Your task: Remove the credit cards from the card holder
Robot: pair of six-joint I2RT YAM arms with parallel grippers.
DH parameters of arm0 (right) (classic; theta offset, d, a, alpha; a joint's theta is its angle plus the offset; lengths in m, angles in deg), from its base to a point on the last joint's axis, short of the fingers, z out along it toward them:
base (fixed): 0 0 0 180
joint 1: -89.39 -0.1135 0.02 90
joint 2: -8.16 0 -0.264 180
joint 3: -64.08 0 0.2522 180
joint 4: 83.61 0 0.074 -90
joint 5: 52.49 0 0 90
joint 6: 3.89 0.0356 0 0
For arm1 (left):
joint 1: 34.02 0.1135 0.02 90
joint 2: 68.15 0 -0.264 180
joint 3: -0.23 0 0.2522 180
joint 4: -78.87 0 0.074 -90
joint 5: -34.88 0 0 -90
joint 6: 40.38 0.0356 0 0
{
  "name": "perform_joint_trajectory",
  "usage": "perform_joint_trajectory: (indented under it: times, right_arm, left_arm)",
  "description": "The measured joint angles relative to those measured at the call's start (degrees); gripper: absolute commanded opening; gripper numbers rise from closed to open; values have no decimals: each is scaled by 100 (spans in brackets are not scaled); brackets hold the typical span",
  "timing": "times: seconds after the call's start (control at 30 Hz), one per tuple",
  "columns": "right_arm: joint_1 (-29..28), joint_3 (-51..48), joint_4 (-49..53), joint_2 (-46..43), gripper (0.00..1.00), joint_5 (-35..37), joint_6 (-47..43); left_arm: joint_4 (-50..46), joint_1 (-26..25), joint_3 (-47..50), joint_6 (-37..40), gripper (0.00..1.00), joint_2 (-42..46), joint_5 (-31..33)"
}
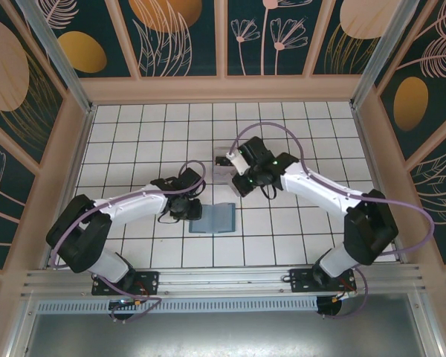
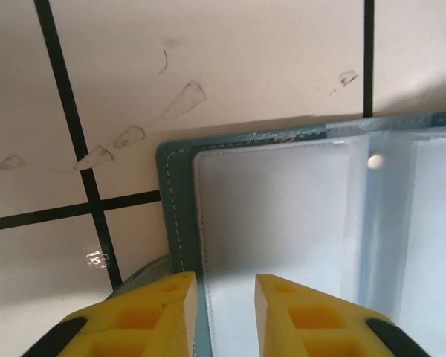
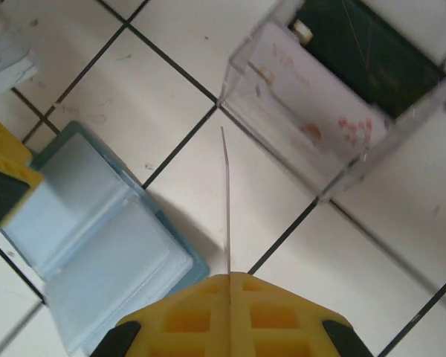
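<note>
Right wrist view puts a thin rectangular card [image 3: 226,201] edge-on, so its colour cannot be told. The right gripper [image 3: 229,282] pinches its near edge, yellow jaws pressed together on it. The flat slate-blue bifold card holder [image 3: 97,253] lies open on the white tiled table [image 3: 401,245], down-left of the card and apart from it. The left gripper [image 2: 227,305] hangs over the holder's stitched edge, jaws a little apart and gripping nothing. Beyond the held card stands a clear plastic box [image 3: 334,97] containing a dark card [image 3: 372,52] and a whitish card [image 3: 312,104].

On so narrow a pinch the card could pivot or slip. If its free edge catches the box wall, it may shove the light box. Unpinned, the holder could slide or fold if brushed.
</note>
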Motion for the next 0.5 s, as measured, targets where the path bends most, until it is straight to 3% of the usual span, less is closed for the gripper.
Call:
perform_joint_trajectory:
  times: [0.23, 0.5]
  right_arm:
    - [0, 946, 743, 719, 0, 63, -2039]
    - [52, 1873, 1423, 1233, 0, 122, -3571]
  left_arm:
    - [-24, 151, -35, -15, 32, 166, 127]
    - [7, 621, 214, -79, 35, 647, 131]
